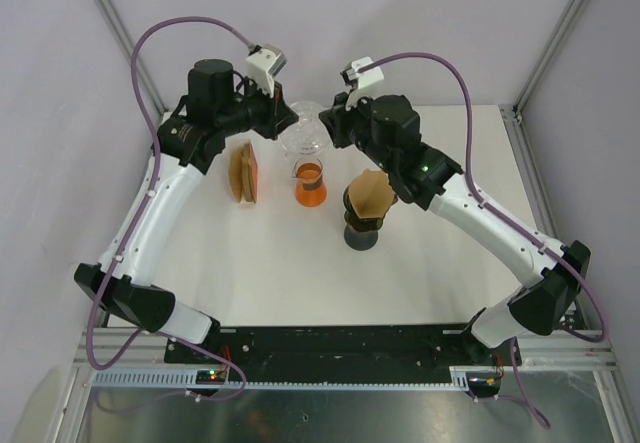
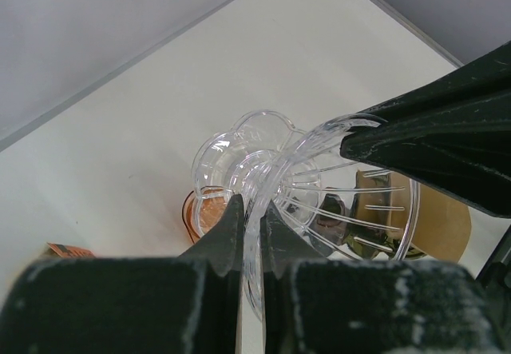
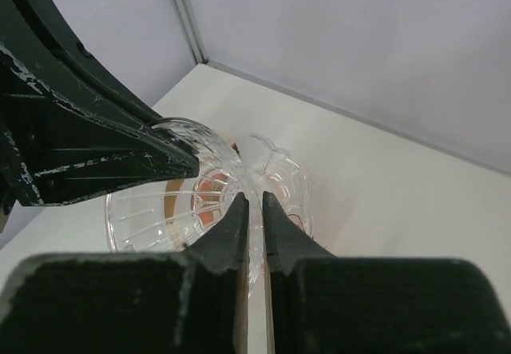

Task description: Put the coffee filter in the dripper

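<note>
Clear ribbed plastic forms the one dripper (image 1: 300, 135), held at the upper centre of the overhead frame. Two white arms bend inward from the lower corners of the white table (image 1: 440, 293) and meet there, the left gripper (image 1: 284, 119) on the dripper's left side and the right gripper (image 1: 326, 123) on its right. One brown paper coffee filter (image 1: 370, 195), cone-shaped, sits right of centre on a dark stand (image 1: 362, 233), apart from the dripper. One orange-tinted cup (image 1: 310, 185) stands just below the dripper, and one tan-and-orange filter pack (image 1: 245, 171) stands centre left.

Left wrist view: the left gripper (image 2: 251, 214) at bottom centre pinches the thin rim of the dripper (image 2: 319, 202), whose scalloped base shows beyond. The right gripper's black fingers (image 2: 431, 142) enter from the right onto the opposite rim. A brown patch at lower right is probably the coffee filter (image 2: 449, 226).

Right wrist view: the right gripper (image 3: 254, 210) is clamped on the dripper's (image 3: 160, 210) rim, and the left gripper's fingers (image 3: 96, 142) cross in from the left edge
</note>
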You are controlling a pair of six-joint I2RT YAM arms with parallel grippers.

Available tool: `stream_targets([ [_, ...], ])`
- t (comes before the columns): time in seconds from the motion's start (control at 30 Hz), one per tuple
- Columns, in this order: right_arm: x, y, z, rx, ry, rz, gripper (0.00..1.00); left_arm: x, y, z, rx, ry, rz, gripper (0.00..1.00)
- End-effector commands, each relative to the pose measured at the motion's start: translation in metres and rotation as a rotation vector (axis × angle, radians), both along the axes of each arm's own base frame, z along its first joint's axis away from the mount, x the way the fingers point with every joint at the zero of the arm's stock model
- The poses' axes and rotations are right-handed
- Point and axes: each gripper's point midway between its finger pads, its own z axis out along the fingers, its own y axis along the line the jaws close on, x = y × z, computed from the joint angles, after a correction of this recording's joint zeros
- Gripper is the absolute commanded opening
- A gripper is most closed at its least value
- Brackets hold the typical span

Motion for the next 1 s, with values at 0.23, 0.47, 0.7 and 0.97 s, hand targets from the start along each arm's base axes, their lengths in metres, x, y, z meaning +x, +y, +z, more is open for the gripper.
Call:
stream_targets([
  [0.23,0.017,-0.043,0.03,0.115,-0.041,-0.041,0.0,-0.019,-0.005,0.038,-0.066,-0.083,-0.079,0.44],
  [0.47,0.019,-0.08,0.039,0.176,-0.057,-0.083,0.0,-0.01,0.011,0.051,-0.081,-0.105,-0.029,0.81],
  [0.7,0.006,-0.144,0.076,0.22,-0.148,-0.2,0.0,0.039,0.031,-0.009,0.006,-0.012,0.059,0.88],
  [0.97,-0.013,-0.196,0.077,0.195,-0.157,-0.305,0.0,0.101,0.025,-0.124,0.133,0.188,0.095,0.74],
])
